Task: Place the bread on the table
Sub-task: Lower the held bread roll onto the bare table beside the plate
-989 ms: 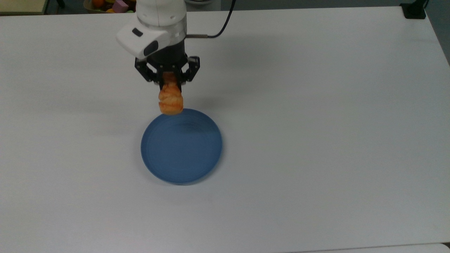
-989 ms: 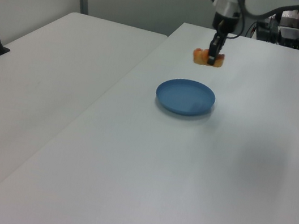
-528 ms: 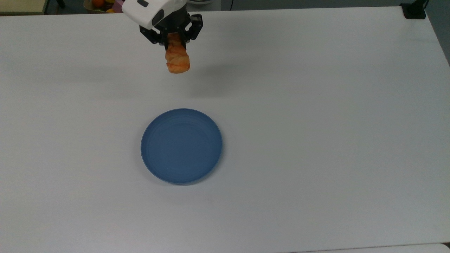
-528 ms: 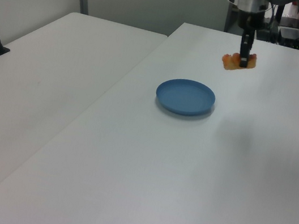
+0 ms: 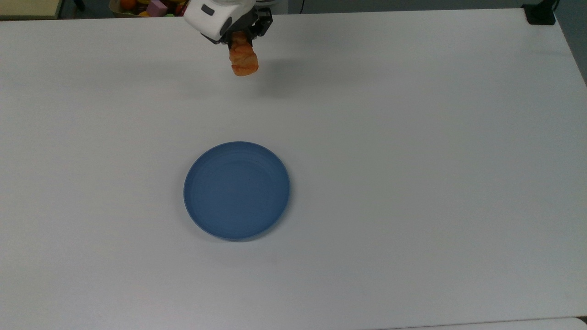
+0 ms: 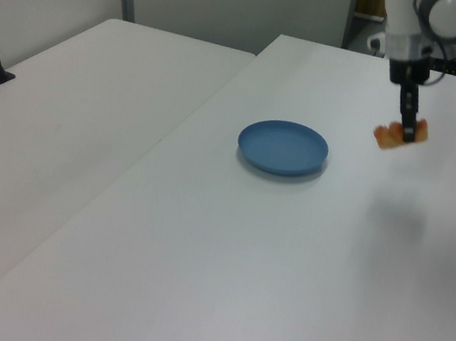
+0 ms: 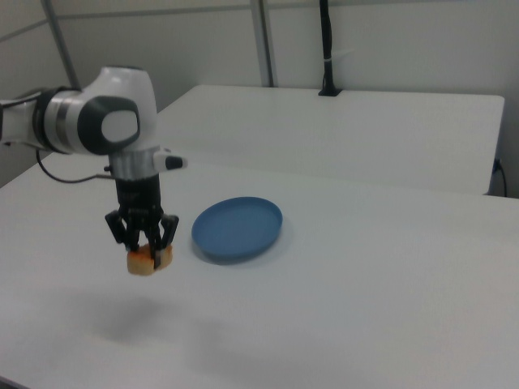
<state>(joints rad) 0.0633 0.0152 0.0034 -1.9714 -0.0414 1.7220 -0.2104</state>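
The golden-orange bread [image 5: 244, 60] [image 6: 400, 135] [image 7: 144, 260] hangs in the air, held from above by my gripper [image 5: 240, 42] [image 6: 406, 135] [image 7: 143, 246], which is shut on it. It floats well above the white table [image 5: 412, 137] [image 6: 283, 259] [image 7: 340, 316], casting a faint shadow below. In the top view the bread is near the table's far edge, away from the empty blue plate [image 5: 236, 190] [image 6: 283, 146] [image 7: 238, 228]. The right view shows the bread left of the plate.
A second white table [image 6: 70, 118] [image 7: 340, 130] stands alongside. A black post base [image 5: 540, 13] sits at the top view's far right corner. Coloured toys [image 5: 146, 6] lie beyond the far edge.
My gripper carried the bread from just over the plate's far rim away toward the table's far edge in the top view, and rightward in the left view. The plate stayed put.
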